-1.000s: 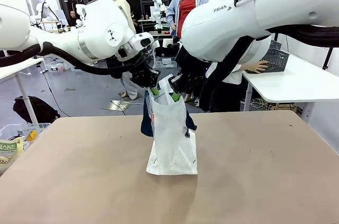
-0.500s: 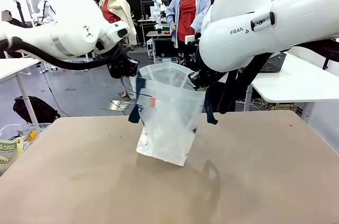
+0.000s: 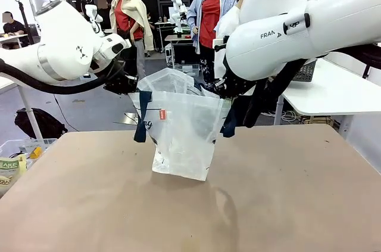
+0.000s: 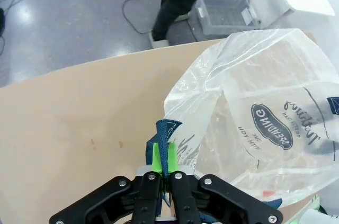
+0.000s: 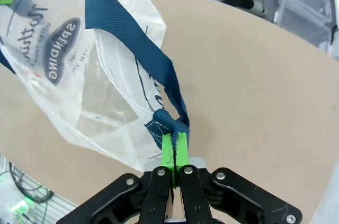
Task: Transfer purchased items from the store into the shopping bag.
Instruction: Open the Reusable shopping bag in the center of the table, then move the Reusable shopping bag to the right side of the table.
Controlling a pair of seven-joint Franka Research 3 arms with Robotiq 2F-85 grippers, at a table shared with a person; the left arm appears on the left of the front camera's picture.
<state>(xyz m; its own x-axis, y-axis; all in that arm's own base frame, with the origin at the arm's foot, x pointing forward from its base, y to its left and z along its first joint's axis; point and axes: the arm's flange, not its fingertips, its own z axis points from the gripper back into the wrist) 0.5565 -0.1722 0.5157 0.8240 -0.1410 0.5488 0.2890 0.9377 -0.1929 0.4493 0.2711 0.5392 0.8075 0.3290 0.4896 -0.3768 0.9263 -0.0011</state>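
Note:
The shopping bag (image 3: 181, 136), translucent white with dark lettering and a small red label, hangs over the tan table (image 3: 286, 192) with its mouth stretched wide between my two grippers. The bag tilts, and its bottom is at or just above the tabletop. My left gripper (image 3: 131, 87) is shut on the left rim. In the left wrist view its green pads (image 4: 157, 159) pinch a navy strap handle (image 4: 164, 142) beside the bag (image 4: 254, 118). My right gripper (image 3: 221, 92) is shut on the right rim, its pads (image 5: 168, 152) clamping the other navy strap (image 5: 143, 54). The purchased items are out of view.
A white side table (image 3: 333, 94) stands at the right behind my right arm. A clear bin (image 3: 18, 154) with packets sits low at the left, off the table. The tabletop around the bag is bare.
A second ago both grippers were close together above a flat, upright bag. They have since moved apart, pulling the mouth open and shifting and tilting the bag leftwards.

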